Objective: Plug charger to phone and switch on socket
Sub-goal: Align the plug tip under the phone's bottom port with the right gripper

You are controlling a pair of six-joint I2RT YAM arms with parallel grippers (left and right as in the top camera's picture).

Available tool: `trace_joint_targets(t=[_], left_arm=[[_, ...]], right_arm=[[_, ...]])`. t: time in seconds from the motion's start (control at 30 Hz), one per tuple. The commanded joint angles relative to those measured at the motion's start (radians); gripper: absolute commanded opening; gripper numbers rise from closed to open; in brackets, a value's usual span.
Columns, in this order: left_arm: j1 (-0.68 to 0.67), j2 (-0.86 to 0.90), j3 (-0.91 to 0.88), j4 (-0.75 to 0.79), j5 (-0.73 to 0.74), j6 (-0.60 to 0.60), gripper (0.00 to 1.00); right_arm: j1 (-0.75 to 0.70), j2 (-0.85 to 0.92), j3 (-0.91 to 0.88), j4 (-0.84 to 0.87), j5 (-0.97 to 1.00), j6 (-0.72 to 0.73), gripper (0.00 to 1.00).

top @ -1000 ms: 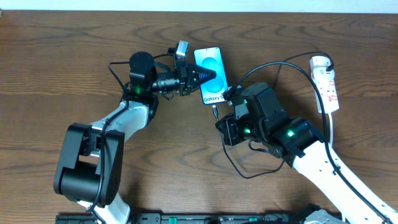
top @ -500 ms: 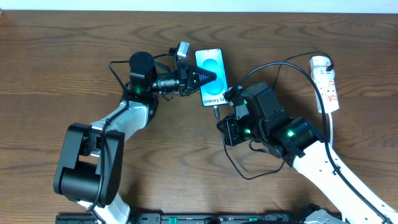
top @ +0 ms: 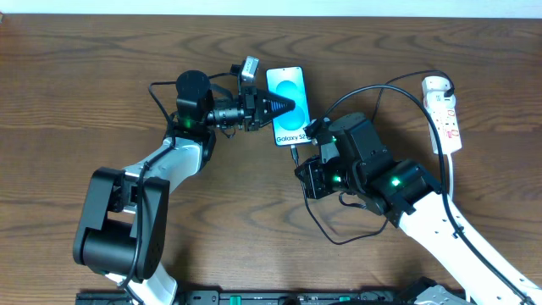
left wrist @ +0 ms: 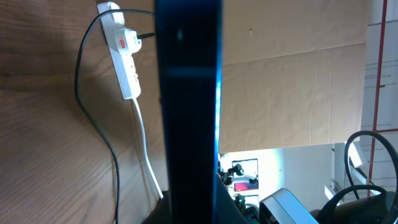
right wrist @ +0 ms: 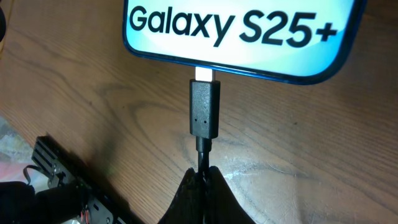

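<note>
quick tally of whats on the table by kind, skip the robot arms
phone: 1
black charger cable: 1
white power strip: 1
total: 3

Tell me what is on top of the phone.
The left gripper sits over the phone, near the middle of its lit screen. The screen beneath it is hidden; the gripper is holding the phone between its fingers.
</note>
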Motion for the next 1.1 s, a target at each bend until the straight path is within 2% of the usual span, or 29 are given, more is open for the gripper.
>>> trace_joint_targets(t=[0.0,1.07], left_arm=[[0.003,-0.015,0.021,0.012,0.017,0.029,0.08],[0.003,-0.015,0.021,0.012,0.016,0.068,0.08]], right_arm=[[0.006,0.002,0.005,-0.001,-0.010,0.014,0.01],[0.006,-0.019,0.004,-0.034,-0.010,0.040,0.01]])
